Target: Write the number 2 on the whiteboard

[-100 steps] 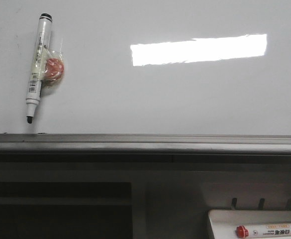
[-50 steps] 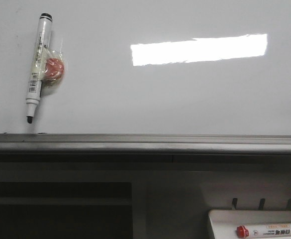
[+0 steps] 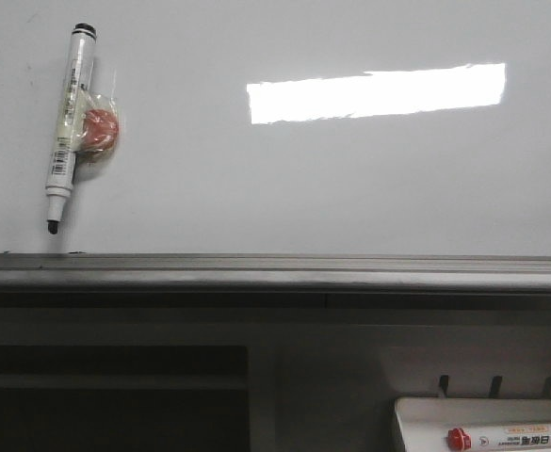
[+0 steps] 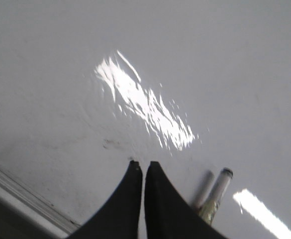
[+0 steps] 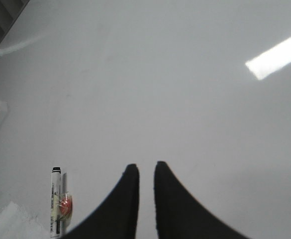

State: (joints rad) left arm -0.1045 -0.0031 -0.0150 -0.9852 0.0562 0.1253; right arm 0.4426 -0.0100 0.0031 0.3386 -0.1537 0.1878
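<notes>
At the whiteboard's (image 3: 350,188) left side, a black-tipped marker (image 3: 70,127) hangs tip-down with a red blob (image 3: 99,130) under clear tape. The board is blank, with no number 2 visible. Its grey rail (image 3: 275,271) runs below. Low at right, a red-capped marker (image 3: 510,436) lies in a white tray (image 3: 416,419). The left pincer (image 4: 143,168) is nearly closed; the right pincer (image 5: 146,172) is nearly closed, both holding nothing.
</notes>
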